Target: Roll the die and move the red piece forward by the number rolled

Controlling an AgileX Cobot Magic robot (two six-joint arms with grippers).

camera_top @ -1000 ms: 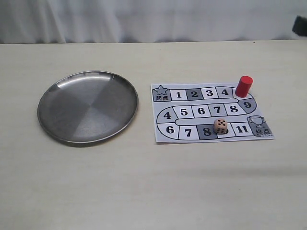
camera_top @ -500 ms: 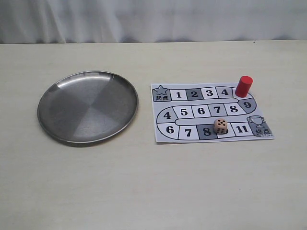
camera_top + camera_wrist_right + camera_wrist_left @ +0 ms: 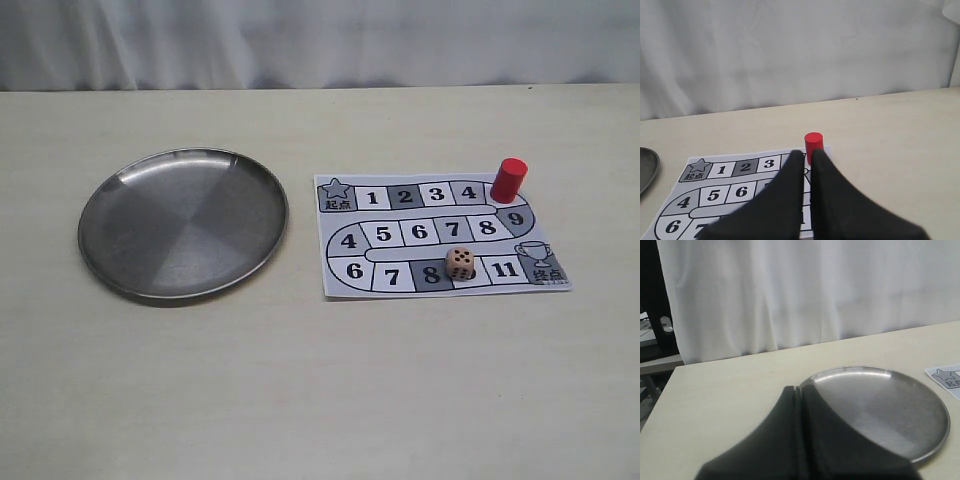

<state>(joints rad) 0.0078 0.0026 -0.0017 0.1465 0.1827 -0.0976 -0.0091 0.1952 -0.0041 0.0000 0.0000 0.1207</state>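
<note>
The red piece [image 3: 508, 180] stands upright at the far right corner of the paper board [image 3: 440, 232], just past square 4. The die [image 3: 460, 263], tan with dark pips, rests on the board's near row between squares 8 and 11. Neither gripper shows in the exterior view. In the right wrist view my right gripper [image 3: 807, 155] is shut with nothing in it, raised above the board, and the red piece [image 3: 813, 145] stands just beyond its tips; the die is hidden there. My left gripper [image 3: 800, 390] is shut and empty, raised well above the table, short of the metal plate [image 3: 890, 415].
A round steel plate [image 3: 183, 222] with nothing in it lies to the left of the board on the pale table. A white curtain hangs behind the table's far edge. The board's star corner [image 3: 946, 377] peeks in beside the plate.
A dark shape at the top right edge of the exterior view one second ago has gone out of view. The die, the red piece and the plate have not moved.
</note>
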